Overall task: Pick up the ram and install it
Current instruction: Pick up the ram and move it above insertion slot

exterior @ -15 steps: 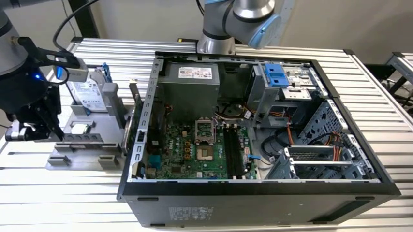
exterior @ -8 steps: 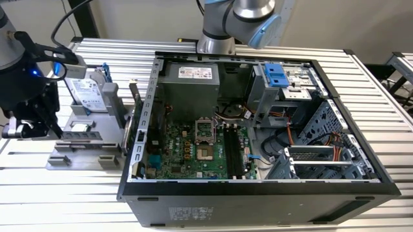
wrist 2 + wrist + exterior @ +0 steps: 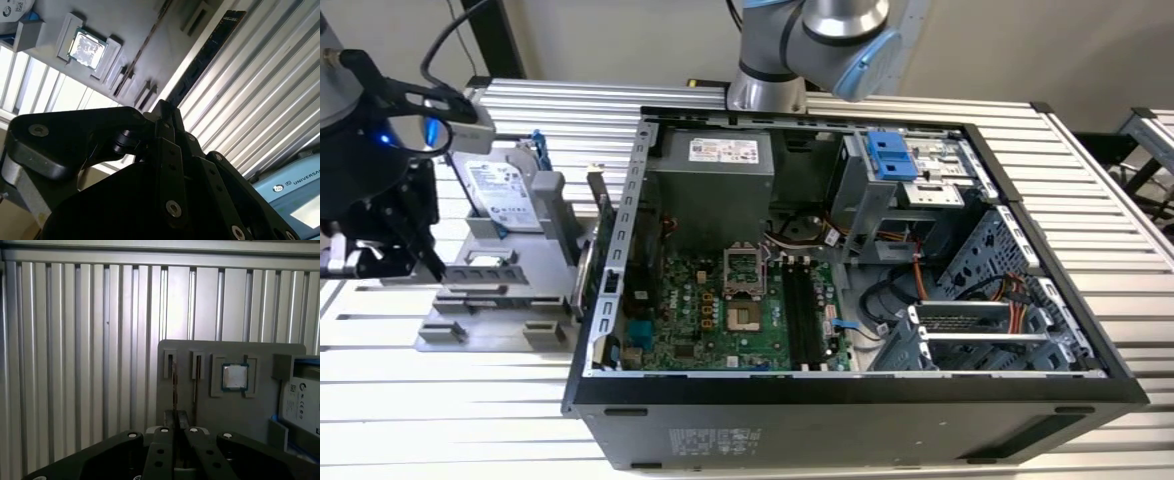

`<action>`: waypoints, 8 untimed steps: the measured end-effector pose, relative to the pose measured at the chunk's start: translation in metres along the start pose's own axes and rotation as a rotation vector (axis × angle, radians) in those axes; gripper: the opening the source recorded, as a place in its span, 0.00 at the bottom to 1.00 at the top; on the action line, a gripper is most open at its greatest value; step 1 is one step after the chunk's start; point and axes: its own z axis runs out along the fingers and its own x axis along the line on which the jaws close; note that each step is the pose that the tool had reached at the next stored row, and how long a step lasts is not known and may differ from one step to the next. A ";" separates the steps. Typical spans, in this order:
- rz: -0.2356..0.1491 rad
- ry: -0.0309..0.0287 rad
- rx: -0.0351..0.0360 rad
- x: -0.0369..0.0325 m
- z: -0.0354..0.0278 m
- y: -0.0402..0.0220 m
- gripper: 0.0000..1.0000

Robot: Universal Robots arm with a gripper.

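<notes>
Gripping: the gripper (image 3: 175,416) holds the ram (image 3: 173,385), which is lifted out above the grey fixture (image 3: 260,415) and runs straight ahead of the jaws.
Jaws: drawn nearly together, pinching the board.
Care: probably best to keep the board's edge centred between the jaws and square to them.
Neighbour: a second stick (image 3: 196,385) stands just beside, so stay clear of it.

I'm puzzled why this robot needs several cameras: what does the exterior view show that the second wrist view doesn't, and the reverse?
The exterior view adds the open computer case, its green motherboard and the arm's base. The second wrist view adds a close look at the ram, a long dark stick along the edge of the grey holder. Both share the claw, that holder and the slatted table.
</notes>
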 end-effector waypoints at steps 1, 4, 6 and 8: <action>0.000 0.0000 -0.0001 0.0000 -0.0012 0.0000 0.00; 0.000 -0.0001 0.0000 0.0000 -0.0045 0.0001 0.00; 0.000 0.0000 -0.0001 0.0000 -0.0068 0.0001 0.00; 0.000 0.0000 0.0000 0.0000 -0.0090 0.0001 0.00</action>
